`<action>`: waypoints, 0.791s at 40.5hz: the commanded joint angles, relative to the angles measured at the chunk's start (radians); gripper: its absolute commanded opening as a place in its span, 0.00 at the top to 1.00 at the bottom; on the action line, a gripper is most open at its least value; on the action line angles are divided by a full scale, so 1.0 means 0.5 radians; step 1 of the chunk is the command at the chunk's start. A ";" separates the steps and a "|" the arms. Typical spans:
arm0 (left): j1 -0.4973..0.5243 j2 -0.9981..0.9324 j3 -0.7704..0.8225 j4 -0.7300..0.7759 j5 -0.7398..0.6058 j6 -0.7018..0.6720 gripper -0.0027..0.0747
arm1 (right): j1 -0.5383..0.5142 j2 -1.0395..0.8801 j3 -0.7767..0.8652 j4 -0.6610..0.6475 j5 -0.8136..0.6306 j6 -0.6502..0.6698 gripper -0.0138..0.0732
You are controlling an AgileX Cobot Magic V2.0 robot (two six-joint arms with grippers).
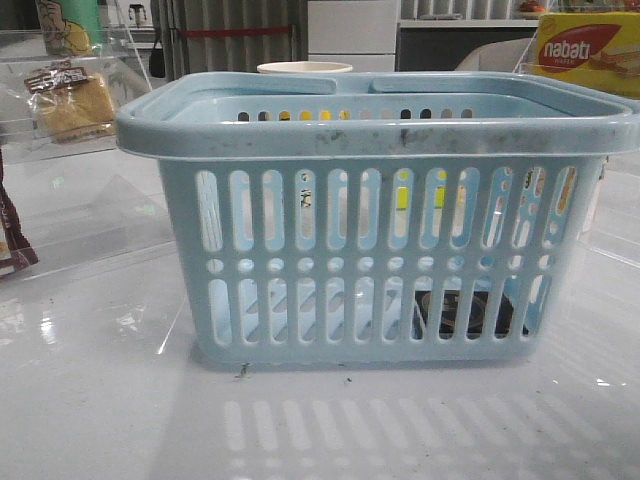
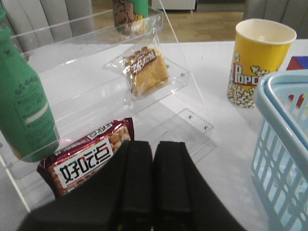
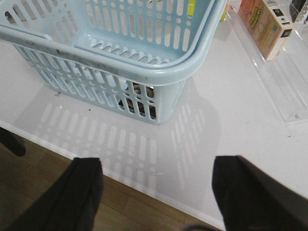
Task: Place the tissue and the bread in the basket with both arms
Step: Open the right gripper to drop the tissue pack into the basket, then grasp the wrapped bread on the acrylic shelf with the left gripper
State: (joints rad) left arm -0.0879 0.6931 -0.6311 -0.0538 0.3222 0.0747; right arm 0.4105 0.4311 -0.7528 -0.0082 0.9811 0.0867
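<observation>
Basket: I see the light blue slotted basket [image 1: 385, 250] standing upright on the white counter [image 1: 100, 400], towards its front edge.
Tissue: a dark pack [image 1: 470, 312] shows through the lower slots at the basket's right end, lying on the basket floor; I can't make out more of it.
Bread: the wrapped golden slab of bread [image 2: 144, 72] lies on the middle step of a clear acrylic shelf [image 2: 96, 53] at the counter's left side, well apart from the basket.
Left gripper: my left gripper [image 2: 153, 178] has its two black fingers pressed together with nothing between them, just over a dark red snack packet [image 2: 84, 159] on the shelf's lowest step.
Right gripper: my right gripper [image 3: 156, 192] is spread wide and holds nothing, poised over the counter's front edge near the basket's corner.
Other items: a green bottle [image 2: 21, 106] on the shelf beside the red packet; a yellow popcorn cup [image 2: 257, 62] behind the basket; a yellow nabati box [image 1: 590, 52] at the far right.
</observation>
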 commanded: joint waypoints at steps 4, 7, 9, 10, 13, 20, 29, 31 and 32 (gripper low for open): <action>-0.002 0.074 -0.065 -0.010 -0.232 -0.019 0.85 | 0.001 -0.017 -0.033 -0.010 -0.119 -0.022 0.19; -0.002 0.127 -0.065 -0.010 -0.261 -0.019 0.85 | 0.001 -0.017 -0.033 -0.010 -0.123 -0.022 0.19; -0.002 0.161 -0.065 -0.014 -0.261 -0.019 0.85 | 0.001 -0.017 -0.033 -0.010 -0.121 -0.022 0.19; -0.002 0.180 -0.065 -0.024 -0.261 -0.019 0.85 | 0.001 -0.017 -0.033 -0.010 -0.121 -0.022 0.19; -0.002 0.243 -0.065 -0.028 -0.272 -0.019 0.85 | 0.001 -0.017 -0.033 -0.010 -0.121 -0.022 0.19; -0.002 0.445 -0.158 -0.022 -0.292 0.011 0.84 | 0.001 -0.017 -0.033 -0.010 -0.119 -0.022 0.19; -0.002 0.769 -0.479 -0.018 -0.211 0.044 0.51 | 0.001 -0.017 -0.033 -0.010 -0.119 -0.022 0.19; -0.002 0.849 -0.549 -0.022 -0.188 0.044 0.39 | 0.001 -0.017 -0.033 -0.010 -0.119 -0.022 0.19; -0.002 0.884 -0.591 -0.022 -0.176 0.044 0.34 | 0.001 -0.017 -0.033 -0.010 -0.119 -0.022 0.19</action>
State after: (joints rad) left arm -0.0879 1.1026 -0.8462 -0.0570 0.2851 0.0974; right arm 0.4105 0.4159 -0.7439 -0.0082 0.9874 0.0867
